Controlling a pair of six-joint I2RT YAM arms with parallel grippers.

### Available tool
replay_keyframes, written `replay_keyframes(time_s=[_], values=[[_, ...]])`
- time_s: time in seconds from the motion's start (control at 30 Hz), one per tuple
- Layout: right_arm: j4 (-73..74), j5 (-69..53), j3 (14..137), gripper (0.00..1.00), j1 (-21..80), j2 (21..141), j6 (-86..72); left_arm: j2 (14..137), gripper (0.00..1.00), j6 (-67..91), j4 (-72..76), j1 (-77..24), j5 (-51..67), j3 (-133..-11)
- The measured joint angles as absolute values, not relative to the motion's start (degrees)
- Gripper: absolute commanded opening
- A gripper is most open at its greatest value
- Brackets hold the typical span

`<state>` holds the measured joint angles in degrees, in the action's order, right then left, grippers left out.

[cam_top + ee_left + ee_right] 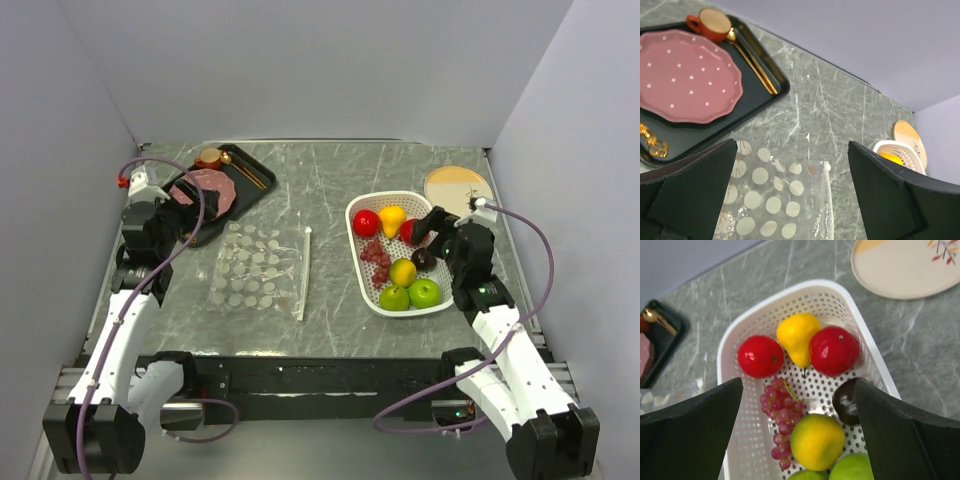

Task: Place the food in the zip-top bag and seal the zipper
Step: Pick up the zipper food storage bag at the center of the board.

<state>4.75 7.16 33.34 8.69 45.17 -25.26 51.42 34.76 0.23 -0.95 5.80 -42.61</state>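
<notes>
Black fingers of the left gripper [791, 150] are spread wide, nothing held, parked near the clear polka-dot zip-top bag [255, 268], which is laid flat on the grey marbled tabletop [330, 190], white zipper strip [305, 272] along its right edge. Lilac-grey walls [300, 70] are seen all round. Same deal for the right gripper [799, 390]: wide, empty, hung over the white perforated basket [830, 302] where the toy fruit [817, 440] is kept. Green apples [425, 292] get cropped in the wrist shot; they're only seen whole from overhead.

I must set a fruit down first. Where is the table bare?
Bare table: between the zip-top bag and the white basket, and behind, between the black tray and the beige plate. The basket is crowded with fruit.
</notes>
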Motion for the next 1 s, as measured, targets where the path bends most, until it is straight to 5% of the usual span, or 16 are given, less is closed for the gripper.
replay_keyframes(time_s=[0.57,1.0], values=[[8.19,0.54,35.94,1.0,8.64,48.23,-23.68,60.03,0.99,41.32,-14.72,0.54,4.47,-45.15],[12.1,-4.12,39.81,1.0,8.62,53.45,-23.09,58.02,0.99,36.05,-24.75,-24.49,-9.32,-46.76]])
